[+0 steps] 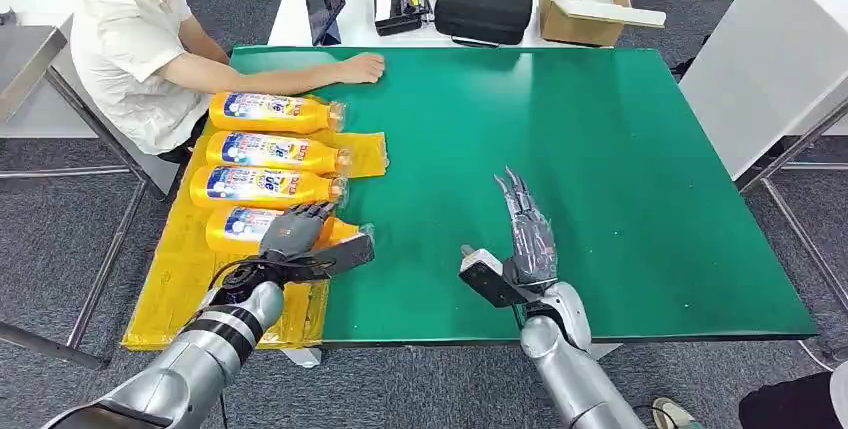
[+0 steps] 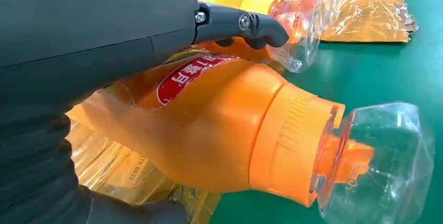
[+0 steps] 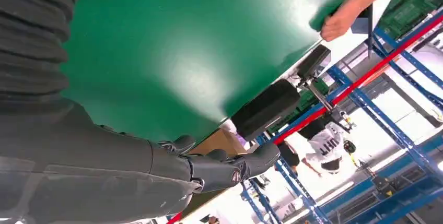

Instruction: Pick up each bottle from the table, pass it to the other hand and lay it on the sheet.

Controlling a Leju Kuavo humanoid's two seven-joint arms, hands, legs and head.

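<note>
Left hand [image 1: 300, 234] rests over the nearest bottle [image 1: 250, 227], fingers open across its orange body and index finger reaching toward the neck; in the left wrist view the index finger lies above the shoulder of this bottle [image 2: 209, 130] while the rest of my hand sits behind it. I judge that I am not holding it, as my hand is open; it lies low on the sheet [image 1: 180, 279], though I cannot tell whether its full weight is down yet.

Green table [image 1: 620, 169]: the broad work surface, with no bottle showing on its bare green part.

Yellow sheet: spread along the table's left edge, carrying four bottles lying on their sides in a column. The farthest bottle [image 1: 275, 112], the second bottle [image 1: 275, 152] and the third bottle [image 1: 265, 187] lie just beside one another, clear caps pointing toward the table's middle. The nearest one under my hand completes the row.

Right hand [image 1: 525, 234]: held above the green, well apart from the sheet, fingers spread and straight, holding nothing.

Person's hand [image 1: 362, 67]: resting on the far edge of the table.

Progress, as a judgement: three bottles are delivered, the fourth is at its place under my open hand, though whether its full weight is down I cannot tell, and nothing visible remains to be picked up.
</note>
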